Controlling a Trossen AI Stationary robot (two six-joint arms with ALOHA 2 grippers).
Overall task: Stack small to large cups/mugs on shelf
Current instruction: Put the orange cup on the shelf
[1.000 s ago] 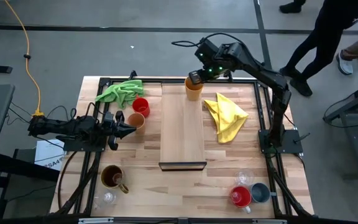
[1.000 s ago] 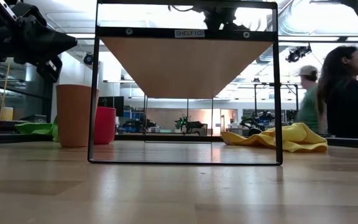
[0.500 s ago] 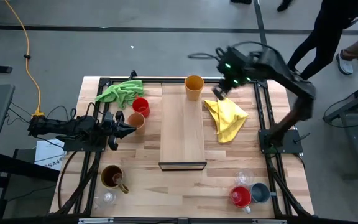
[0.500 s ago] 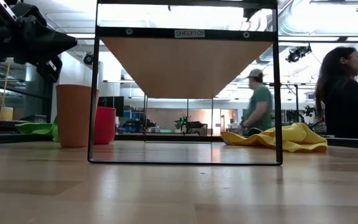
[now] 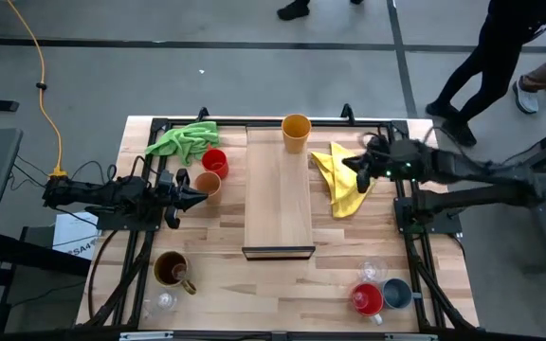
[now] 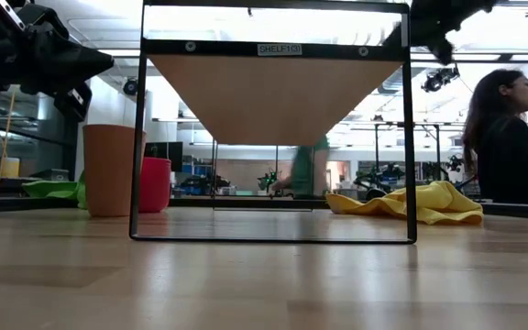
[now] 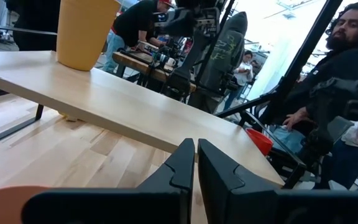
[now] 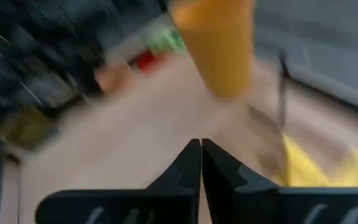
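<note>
The right gripper (image 5: 354, 165) is seen above the yellow cloth (image 5: 344, 180), beside the right long edge of the shelf (image 5: 278, 194), and its two fingers (image 8: 188, 168) are closed together with nothing held between them. The arm is stretched low across the right edge of the table (image 5: 292, 294). Just beyond the cloth, the orange tumbler (image 5: 296, 132) is stood upright on the far end of the shelf, apart from the gripper. In the right wrist view the same tumbler (image 8: 219, 46) is shown ahead of the closed fingers.

The left gripper (image 5: 195, 197) is held at the left side of the table, near the left long edge of the shelf, with its fingers (image 7: 182, 165) pressed together and empty. The peach tumbler (image 5: 208, 185) is placed just beside it, and a red mug (image 5: 214, 161) is found just behind that tumbler. The green cloth (image 5: 184, 140) is laid near the far left corner of the table.

At the near left corner the brown mug (image 5: 172, 270) is stood, with a small clear glass (image 5: 164, 302) near it at the front edge. At the near right corner a second red mug (image 5: 366, 299) and the grey-blue mug (image 5: 396, 293) are set touching, and another clear glass (image 5: 372, 271) is seen just behind them.

In the low view a seated person (image 6: 511, 137) is shown beyond the right side of the table.
</note>
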